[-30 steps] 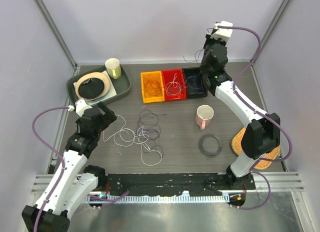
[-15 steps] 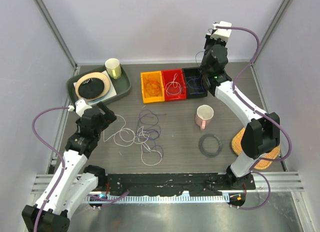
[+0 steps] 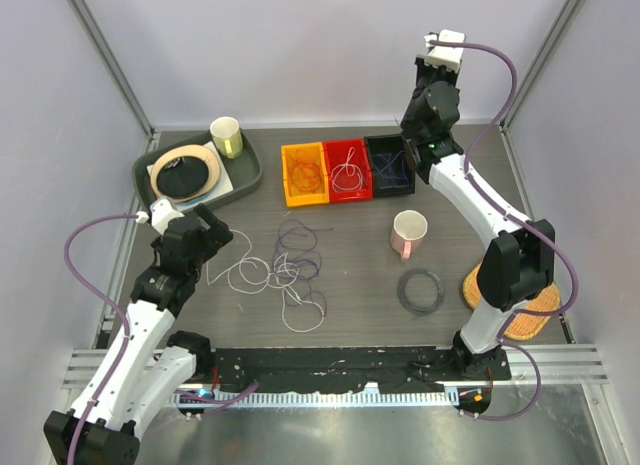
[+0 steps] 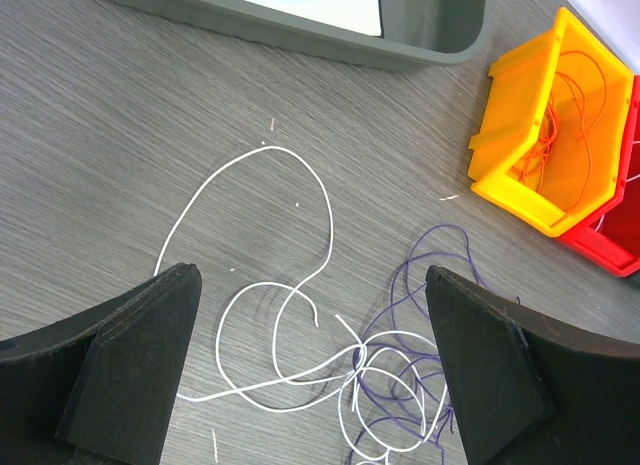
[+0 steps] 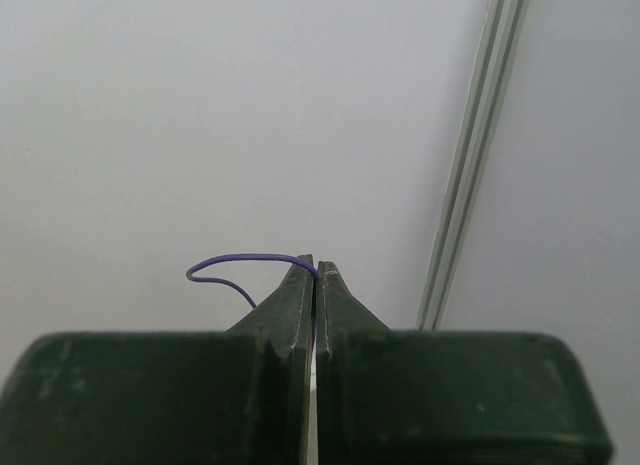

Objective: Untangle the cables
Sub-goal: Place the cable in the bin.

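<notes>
Sprawling white and purple cables point(image 3: 285, 270) knotted on table point(image 3: 350, 305), right claw point(image 5: 316, 270) pinching purple wire point(image 5: 240, 257), left claw point(image 4: 312, 280) spread wide

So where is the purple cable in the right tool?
Right wrist view: the purple cable arcs left from the shut right tool, before the white wall.

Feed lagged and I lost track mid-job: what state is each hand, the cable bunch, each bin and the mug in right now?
left hand: open, over the tangle.
right hand: shut on a purple cable, raised high.
tangle: white and purple loops knotted together on the table.
orange bin: holds orange cables.
red bin: holds white cables.
black bin: holds dark blue cables.
pink mug: upright.
</notes>
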`<state>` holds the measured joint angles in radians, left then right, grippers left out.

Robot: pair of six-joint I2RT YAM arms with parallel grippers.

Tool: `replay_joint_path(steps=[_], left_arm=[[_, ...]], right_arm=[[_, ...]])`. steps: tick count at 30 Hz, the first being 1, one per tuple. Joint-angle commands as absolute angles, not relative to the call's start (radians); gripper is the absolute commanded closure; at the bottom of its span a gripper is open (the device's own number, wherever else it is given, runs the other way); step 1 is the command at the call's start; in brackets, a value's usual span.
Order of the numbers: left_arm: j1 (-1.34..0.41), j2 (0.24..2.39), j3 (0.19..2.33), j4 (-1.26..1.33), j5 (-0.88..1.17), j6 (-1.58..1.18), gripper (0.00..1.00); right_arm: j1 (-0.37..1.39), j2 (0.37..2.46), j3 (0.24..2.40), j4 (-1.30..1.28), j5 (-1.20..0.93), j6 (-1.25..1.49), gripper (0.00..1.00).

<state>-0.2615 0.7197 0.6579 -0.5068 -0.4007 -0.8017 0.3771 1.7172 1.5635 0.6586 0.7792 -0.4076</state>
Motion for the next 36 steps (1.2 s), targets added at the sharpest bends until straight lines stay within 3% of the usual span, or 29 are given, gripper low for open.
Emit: replay_joint_path(steps=[1, 17, 36], left_arm=[[-0.258, 0.710, 0.667, -0.494, -0.420, -0.782, 0.00], [-0.258, 0.719, 0.667, -0.494, -0.420, -0.782, 0.00], [-0.258, 0.723, 0.667, -0.492, -0.420, -0.784, 0.00]], right_arm=[[0.376, 1.735, 1.640, 0.696, 0.778, -0.442, 0.99], [0.376, 1.654, 1.465, 0.617, 0.578, -0.236, 0.99], [0.376, 1.591, 1.266, 0.592, 0.588, -0.176, 0.99]])
